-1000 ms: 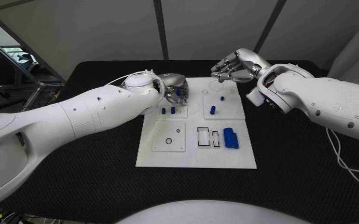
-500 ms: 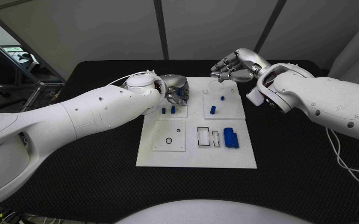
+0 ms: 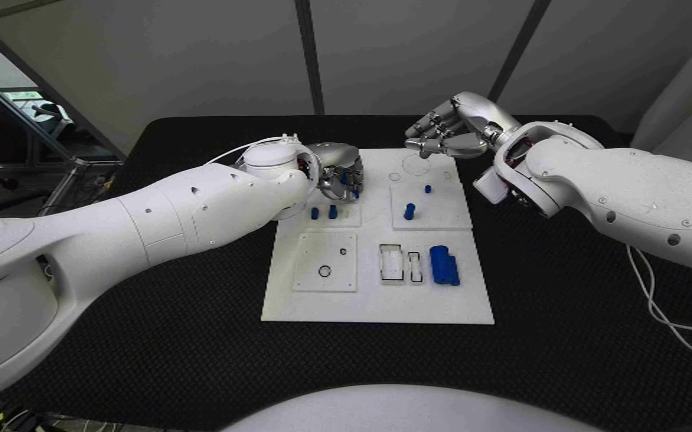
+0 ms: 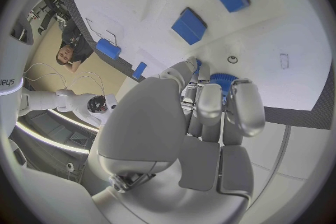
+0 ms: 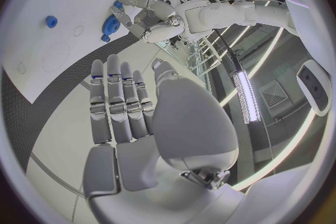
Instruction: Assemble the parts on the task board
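Parts for this job sit scattered over the white task board [image 3: 378,252] in the middle of the black table [image 3: 173,352]: two small blue pegs [image 3: 325,213] side by side on the upper-left panel, two more [image 3: 411,211] on the upper-right panel, and a larger blue cylinder [image 3: 446,265] towards four o'clock on the board, just beside a pair of rectangular slots [image 3: 392,262]. The left hand [image 3: 338,170] hovers low at roughly eleven o'clock on the board, and its wrist camera shows its fingers [image 4: 210,103] curled in around a small blue peg, with a blue toothed wheel [image 4: 222,80], a gear by the look of it, resting on the white surface just beyond them. The right hand [image 3: 453,133] hangs over the far edge at about one o'clock, fingers [image 5: 115,95] laid out straight and together, holding nothing. I would judge the step in hand to be picking up that peg beside the gear in the upper-left corner (the board there shows small round holes, though I cannot tell which is meant for it). The next move calls for lifting the small peg clear of the board, keeping it level, and carrying it away without dragging the gear or knocking the pegs just beside it.
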You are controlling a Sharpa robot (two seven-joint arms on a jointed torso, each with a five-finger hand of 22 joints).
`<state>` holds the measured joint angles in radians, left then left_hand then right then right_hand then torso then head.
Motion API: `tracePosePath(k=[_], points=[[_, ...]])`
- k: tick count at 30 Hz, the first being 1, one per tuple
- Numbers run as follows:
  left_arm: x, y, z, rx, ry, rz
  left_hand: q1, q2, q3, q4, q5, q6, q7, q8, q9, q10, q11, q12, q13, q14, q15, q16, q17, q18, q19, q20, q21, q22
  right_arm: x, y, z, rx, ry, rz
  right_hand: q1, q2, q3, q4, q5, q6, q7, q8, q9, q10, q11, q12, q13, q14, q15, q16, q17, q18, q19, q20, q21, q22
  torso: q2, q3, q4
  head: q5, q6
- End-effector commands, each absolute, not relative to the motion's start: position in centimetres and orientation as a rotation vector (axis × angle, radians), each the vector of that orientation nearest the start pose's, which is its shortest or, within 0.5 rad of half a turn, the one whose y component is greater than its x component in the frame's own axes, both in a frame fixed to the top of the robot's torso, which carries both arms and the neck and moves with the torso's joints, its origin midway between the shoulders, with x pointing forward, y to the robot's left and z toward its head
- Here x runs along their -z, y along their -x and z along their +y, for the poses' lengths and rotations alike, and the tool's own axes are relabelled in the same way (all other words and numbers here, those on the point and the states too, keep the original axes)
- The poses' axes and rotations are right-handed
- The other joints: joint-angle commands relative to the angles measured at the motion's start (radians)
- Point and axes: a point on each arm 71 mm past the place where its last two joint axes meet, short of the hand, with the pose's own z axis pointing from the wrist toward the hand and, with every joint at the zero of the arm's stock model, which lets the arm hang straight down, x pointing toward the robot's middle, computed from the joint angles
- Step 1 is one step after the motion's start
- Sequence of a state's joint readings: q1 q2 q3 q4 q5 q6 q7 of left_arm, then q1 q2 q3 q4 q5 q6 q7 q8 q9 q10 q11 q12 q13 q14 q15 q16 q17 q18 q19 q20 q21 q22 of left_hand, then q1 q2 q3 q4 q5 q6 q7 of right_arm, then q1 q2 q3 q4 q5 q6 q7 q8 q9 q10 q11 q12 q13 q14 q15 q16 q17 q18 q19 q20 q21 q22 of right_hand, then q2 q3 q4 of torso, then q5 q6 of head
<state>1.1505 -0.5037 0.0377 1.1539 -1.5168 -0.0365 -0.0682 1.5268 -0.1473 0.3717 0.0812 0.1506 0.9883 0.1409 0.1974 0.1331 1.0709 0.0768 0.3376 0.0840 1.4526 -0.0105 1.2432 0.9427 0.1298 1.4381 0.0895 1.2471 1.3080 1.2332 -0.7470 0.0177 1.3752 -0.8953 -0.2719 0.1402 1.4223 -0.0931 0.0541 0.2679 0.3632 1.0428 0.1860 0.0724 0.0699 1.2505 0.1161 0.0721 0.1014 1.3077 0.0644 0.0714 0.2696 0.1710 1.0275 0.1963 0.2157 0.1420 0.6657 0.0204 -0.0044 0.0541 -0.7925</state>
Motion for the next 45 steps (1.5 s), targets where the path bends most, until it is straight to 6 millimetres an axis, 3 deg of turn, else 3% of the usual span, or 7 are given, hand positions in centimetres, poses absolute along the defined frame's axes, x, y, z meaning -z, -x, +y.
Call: tracePosePath(k=[1,23,33,45], points=[[22.8,-53.4,12.3,0.615,-0.294,1.916,0.003,-0.001,0.018,-0.006,0.0,0.015,-0.001,-0.007,-0.003,0.012,-0.001,-0.008,-0.002,0.003,0.002,0.006,-0.002,-0.054,0.007,0.002,0.004,0.016,15.3,-52.3,-18.9,-1.089,-0.253,1.625,-0.003,0.01,-0.006,-0.002,0.004,-0.007,-0.001,-0.004,0.0,-0.006,0.0,0.002,-0.001,-0.001,0.004,-0.006,-0.001,0.013,0.006,0.001,-0.006,-0.002,0.0,0.0002,0.0,0.0,0.001],[21.5,-53.1,13.4,0.634,-0.26,1.85,-0.037,-0.015,0.051,-0.013,-0.003,0.04,-0.002,-0.013,-0.009,0.038,-0.004,-0.025,-0.004,0.001,0.001,0.01,-0.012,-0.054,0.006,0.002,0.007,0.023,15.3,-52.3,-19.0,-1.086,-0.254,1.624,-0.003,0.01,-0.006,-0.002,0.004,-0.007,-0.001,-0.004,0.0,-0.006,0.0,0.002,-0.001,-0.001,0.004,-0.006,-0.001,0.013,0.006,0.001,-0.006,-0.002,-0.001,-0.0005,0.0013,0.002,0.006],[19.7,-52.8,15.0,0.64,-0.212,1.817,-0.041,-0.016,0.054,-0.014,-0.002,0.044,-0.002,-0.013,-0.01,0.042,-0.005,-0.027,-0.004,0.001,0.0,0.011,-0.013,-0.054,0.007,0.001,0.008,0.025,15.3,-52.4,-19.2,-1.082,-0.256,1.623,-0.003,0.01,-0.006,-0.002,0.004,-0.007,-0.001,-0.004,0.0,-0.006,0.0,0.002,-0.001,-0.001,0.004,-0.006,-0.001,0.013,0.006,0.001,-0.006,-0.002,-0.001,-0.0014,0.0016,0.002,0.01],[19.5,-52.6,17.7,0.595,-0.17,1.839,-0.045,-0.018,0.057,-0.016,-0.003,0.05,-0.003,-0.013,-0.01,0.048,-0.006,-0.028,-0.004,0.0,0.0,0.011,-0.015,-0.054,0.007,0.001,0.009,0.025,15.3,-52.4,-19.4,-1.08,-0.257,1.624,-0.003,0.01,-0.006,-0.002,0.004,-0.007,-0.001,-0.004,0.0,-0.006,0.0,0.002,-0.001,-0.001,0.004,-0.006,-0.001,0.013,0.006,0.001,-0.006,-0.002,-0.001,-0.0006,0.0008,0.007,0.012]])
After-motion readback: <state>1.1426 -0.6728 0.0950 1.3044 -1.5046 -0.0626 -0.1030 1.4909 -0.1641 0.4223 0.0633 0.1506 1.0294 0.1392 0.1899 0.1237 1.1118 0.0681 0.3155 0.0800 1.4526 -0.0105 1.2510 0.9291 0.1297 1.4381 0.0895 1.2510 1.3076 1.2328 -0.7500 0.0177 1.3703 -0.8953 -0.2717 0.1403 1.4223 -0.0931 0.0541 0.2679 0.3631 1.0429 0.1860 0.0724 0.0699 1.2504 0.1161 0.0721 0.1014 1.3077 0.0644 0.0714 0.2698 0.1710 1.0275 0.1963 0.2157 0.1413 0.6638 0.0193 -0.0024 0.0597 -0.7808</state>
